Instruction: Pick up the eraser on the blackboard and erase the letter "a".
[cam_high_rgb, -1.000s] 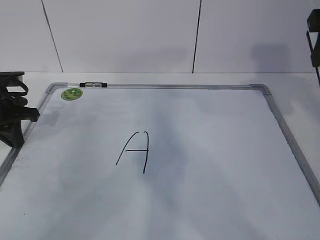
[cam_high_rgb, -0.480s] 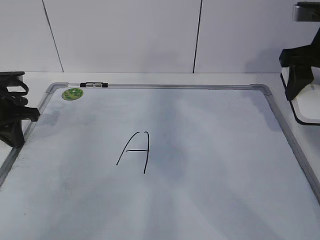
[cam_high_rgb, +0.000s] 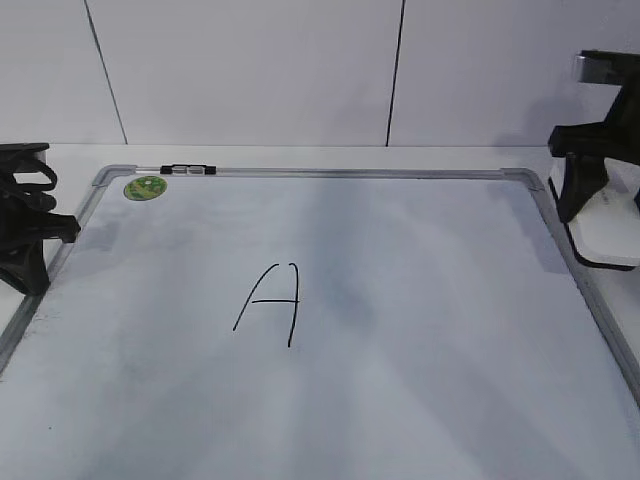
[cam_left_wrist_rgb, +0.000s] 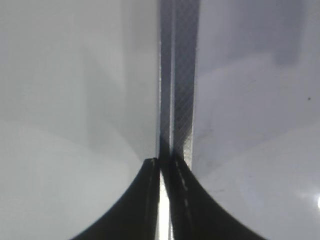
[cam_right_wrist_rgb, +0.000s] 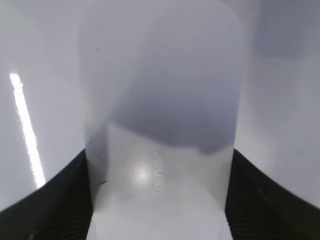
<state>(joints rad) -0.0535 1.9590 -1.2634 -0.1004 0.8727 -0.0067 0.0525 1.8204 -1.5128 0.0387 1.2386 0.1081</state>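
The right gripper (cam_right_wrist_rgb: 157, 200) pinches the eraser (cam_high_rgb: 610, 225) at the far right, just off the board (cam_high_rgb: 400, 173); the left gripper (cam_left_wrist_rgb: 162, 170) sits pressed together. Only the capital A (cam_high_rgb: 270, 303) shows, so wiping it is the job.

A bare robot test lab is showing: plain white panel wall (cam_high_rgb: 250, 70) standing behind a white desk (cam_high_rgb: 330, 155).

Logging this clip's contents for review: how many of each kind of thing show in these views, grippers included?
Whiteboards: 1, the blackboard
Erasers: 1, the eraser
Handwritten letters: 1, a capital A
Green stickers: 1, the green sticker
Grippers: 2, the left gripper and the right gripper
Total: 6
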